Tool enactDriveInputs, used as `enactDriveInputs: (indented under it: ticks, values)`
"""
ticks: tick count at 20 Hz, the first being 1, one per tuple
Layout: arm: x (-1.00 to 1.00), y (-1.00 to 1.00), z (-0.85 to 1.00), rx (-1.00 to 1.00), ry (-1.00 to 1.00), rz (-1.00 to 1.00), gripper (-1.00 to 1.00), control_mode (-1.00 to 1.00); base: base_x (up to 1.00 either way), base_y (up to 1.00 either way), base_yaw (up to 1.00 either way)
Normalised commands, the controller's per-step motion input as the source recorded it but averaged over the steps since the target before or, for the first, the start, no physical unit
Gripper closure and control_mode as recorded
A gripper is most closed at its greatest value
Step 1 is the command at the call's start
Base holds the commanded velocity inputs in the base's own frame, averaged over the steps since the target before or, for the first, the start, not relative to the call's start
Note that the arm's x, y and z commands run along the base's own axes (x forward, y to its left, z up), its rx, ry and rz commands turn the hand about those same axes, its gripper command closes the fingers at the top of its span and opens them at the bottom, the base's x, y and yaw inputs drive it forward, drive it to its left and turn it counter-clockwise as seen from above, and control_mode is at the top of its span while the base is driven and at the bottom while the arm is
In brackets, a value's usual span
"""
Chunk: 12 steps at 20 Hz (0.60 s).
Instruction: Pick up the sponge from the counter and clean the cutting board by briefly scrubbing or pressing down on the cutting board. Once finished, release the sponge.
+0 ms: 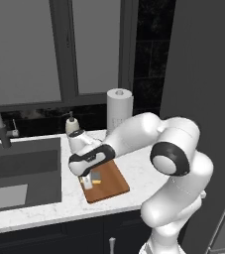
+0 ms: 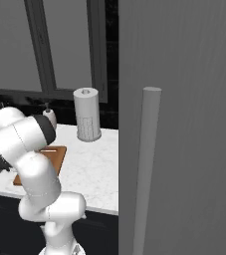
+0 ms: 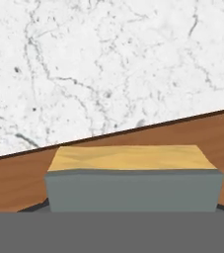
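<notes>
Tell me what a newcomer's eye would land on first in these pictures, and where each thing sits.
First comes the big white arm, bent low over the brown cutting board on the white marble counter, just right of the dark sink. At its gripper sits the small yellow and grey-green sponge, over the board. Behind them a tall paper towel roll stands by the dark window.

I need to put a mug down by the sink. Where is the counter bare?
Bare counter lies right of the cutting board, and between the board and the paper towel roll. A strip fronts the sink. It is crowded where the gripper and sponge sit, beside the soap bottle.
</notes>
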Motion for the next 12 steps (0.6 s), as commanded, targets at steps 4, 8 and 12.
enactDriveInputs:
  ticks: [4,8,12]
  values:
    - [-1.00,-0.19,-0.37,0.17,0.00,0.11,1.00,-1.00,0.00,0.00,0.00]
    - [-1.00,-0.21,-0.18,0.14,0.00,0.09,1.00,-1.00,0.00,0.00,0.00]
    - [-1.00,-0.21,-0.16,0.07,0.02,0.07,1.00,-1.00,0.00,0.00,0.00]
